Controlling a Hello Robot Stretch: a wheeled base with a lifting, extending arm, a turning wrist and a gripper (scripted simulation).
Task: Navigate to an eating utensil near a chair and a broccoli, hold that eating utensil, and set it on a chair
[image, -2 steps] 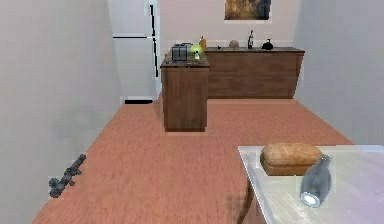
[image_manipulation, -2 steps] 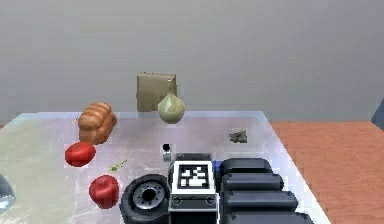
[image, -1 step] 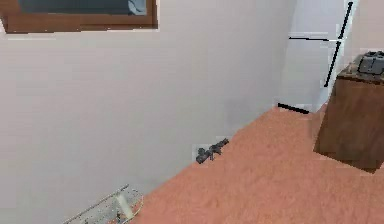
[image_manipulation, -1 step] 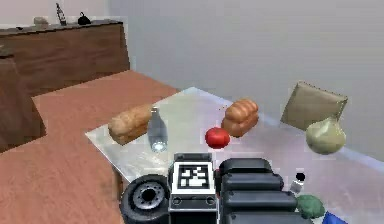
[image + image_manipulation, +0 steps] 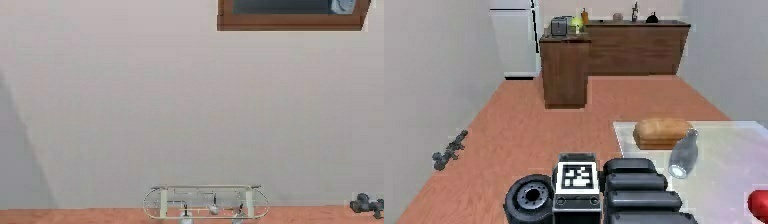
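At the arm side view's bottom edge sits a white square with black marks (image 5: 579, 178), with dark blocky arm parts to its right. Left of it is a dark rounded body that I take for the gripper (image 5: 530, 198), low over the reddish floor. I cannot make out its fingers, so I cannot tell whether it holds anything. A pale table (image 5: 724, 135) at the right carries a brown bread loaf (image 5: 662, 132), a grey bottle (image 5: 685, 153) standing upright and a red thing (image 5: 756, 199) at the edge.
A plain wall (image 5: 180, 100) stands close ahead, with a wood-framed window (image 5: 292, 14) at the top right and a wire rack (image 5: 208, 203) at its foot. A dark object (image 5: 451, 150) lies on the floor. Far out stand a dark wood counter (image 5: 566, 70) and a white fridge (image 5: 514, 38).
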